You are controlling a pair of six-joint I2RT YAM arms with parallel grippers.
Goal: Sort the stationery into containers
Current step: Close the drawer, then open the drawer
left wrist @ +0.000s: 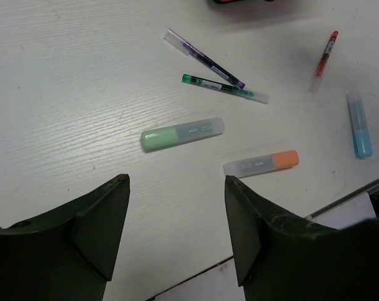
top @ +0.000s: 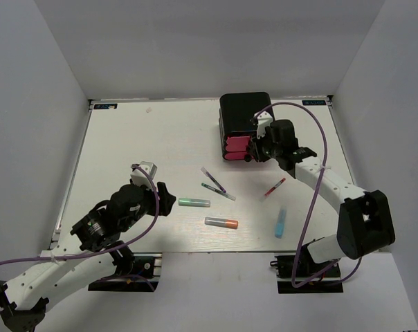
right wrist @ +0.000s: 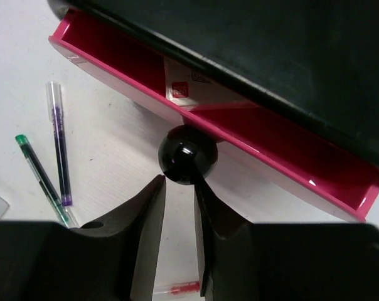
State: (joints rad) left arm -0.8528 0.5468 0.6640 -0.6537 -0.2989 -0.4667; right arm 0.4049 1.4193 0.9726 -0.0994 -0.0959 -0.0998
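Observation:
The black case [top: 245,111] stands at the back right with pink drawers [top: 235,147]. In the right wrist view one drawer [right wrist: 271,169] is pulled out a little, with the white eraser [right wrist: 183,94] inside. My right gripper [top: 254,153] [right wrist: 180,180] is at the near side of that drawer's black knob [right wrist: 187,153] with its tips slightly apart. My left gripper [top: 160,197] [left wrist: 177,179] is open and empty above the table. On the table lie the green marker [top: 194,203] [left wrist: 182,133], grey marker with orange cap [top: 221,223] [left wrist: 261,163], light blue marker [top: 281,222] [left wrist: 360,132], red pen [top: 275,187] [left wrist: 325,53], purple pen [top: 213,179] [left wrist: 205,58] and green pen [top: 218,191] [left wrist: 224,87].
White walls enclose the table on three sides. The table's front edge [left wrist: 346,197] runs beneath the left gripper's right finger in the left wrist view. The purple pen [right wrist: 59,150] and green pen [right wrist: 42,179] lie left of the right gripper.

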